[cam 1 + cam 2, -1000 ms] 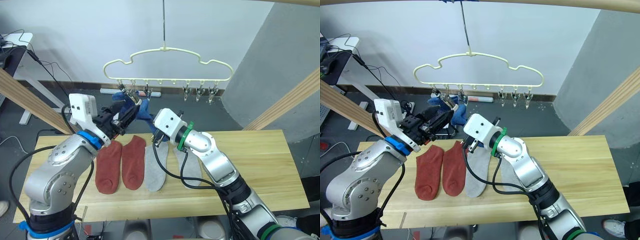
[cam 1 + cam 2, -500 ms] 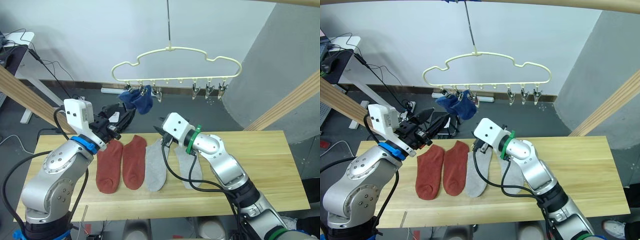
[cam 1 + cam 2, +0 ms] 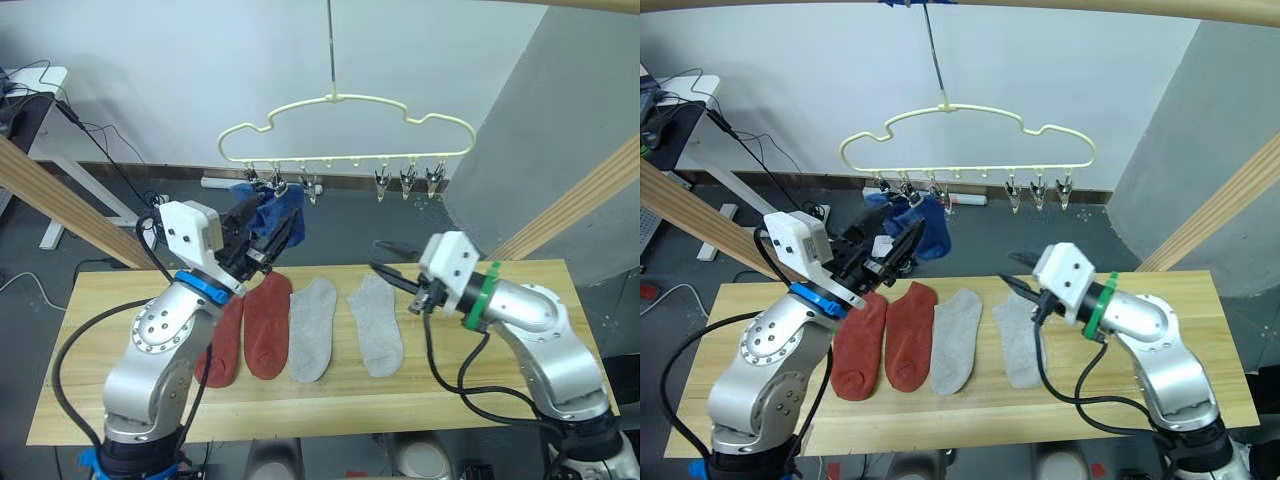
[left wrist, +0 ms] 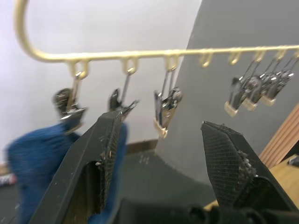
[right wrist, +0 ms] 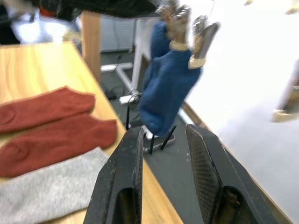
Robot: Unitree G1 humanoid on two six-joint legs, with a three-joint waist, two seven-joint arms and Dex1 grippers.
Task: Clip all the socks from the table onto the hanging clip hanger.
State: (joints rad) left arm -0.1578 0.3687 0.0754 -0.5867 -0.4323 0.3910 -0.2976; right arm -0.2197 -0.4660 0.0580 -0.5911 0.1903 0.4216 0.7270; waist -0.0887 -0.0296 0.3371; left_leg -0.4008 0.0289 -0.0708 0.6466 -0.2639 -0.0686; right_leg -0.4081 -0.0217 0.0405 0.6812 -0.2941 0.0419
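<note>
two soft blue ankle socks (image 3: 272,212) hang clipped at the thin pale-yellow cloud-shaped clip hanger's (image 3: 345,135) 9 o'clock end. the left pincer (image 3: 274,228) (released, empty) hovers beside them. four socks wait on the light wooden surface (image 3: 520,380); the right pincer (image 3: 384,272), released, hangs over the grey sock (image 3: 378,325), likely next.

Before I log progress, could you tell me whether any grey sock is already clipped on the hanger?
No, both grey socks lie flat on the table.

Clip hanger (image 3: 345,125) pale yellow, clips (image 3: 405,182) silver metal. Hanging socks (image 3: 277,213) deep blue. On table (image 3: 560,375), light wood with visible grain: two rust-red socks (image 3: 265,325), two light grey socks (image 3: 378,325). Gripper fingers (image 4: 105,154) black, textured.
</note>
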